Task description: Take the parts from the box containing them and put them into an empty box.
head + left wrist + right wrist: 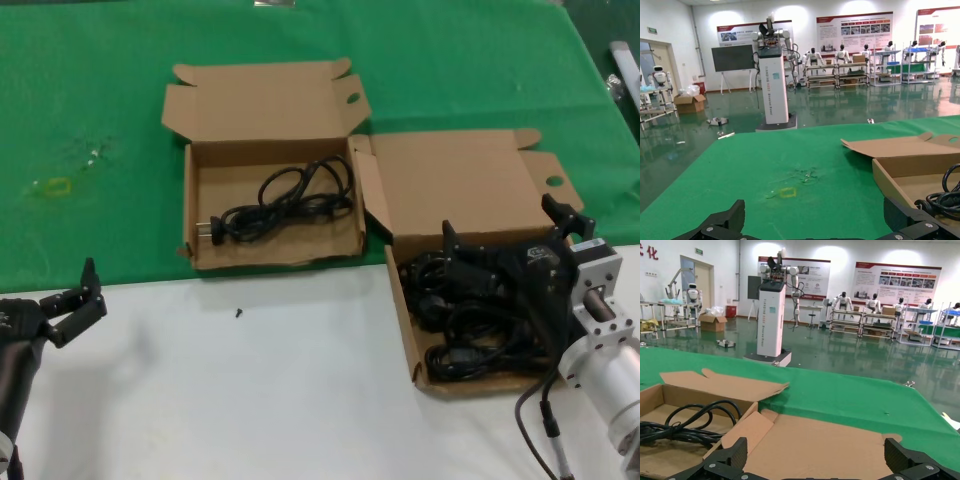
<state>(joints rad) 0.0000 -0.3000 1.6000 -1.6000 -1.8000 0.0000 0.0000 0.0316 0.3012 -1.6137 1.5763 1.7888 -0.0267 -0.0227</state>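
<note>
two shallow brown cardboard mailer boxes are seen lying open, lids folded back, on a table covered partly in green cloth (470, 60) and partly in white (250, 390). the left-hand cardboard box (205, 215), set on the green cloth, is occupied by a single black coiled power cord with a two-pin plug (285, 200), the plug turned toward the box's left wall. the right-hand cardboard box (402, 310), resting across the edge where green gives way to white, is filled with a heap of black coiled power cords (470, 345); how many are there cannot be told. the black right gripper (510, 240) is held low over this heap, its fingers spread apart, with nothing seen clamped between them. the black left gripper (85, 295) is parked above the white surface at the robot's near left, well apart from both boxes, its fingers likewise spread and empty. a small dark speck (239, 313) is seen on the white surface just in front of the left-hand box.
</note>
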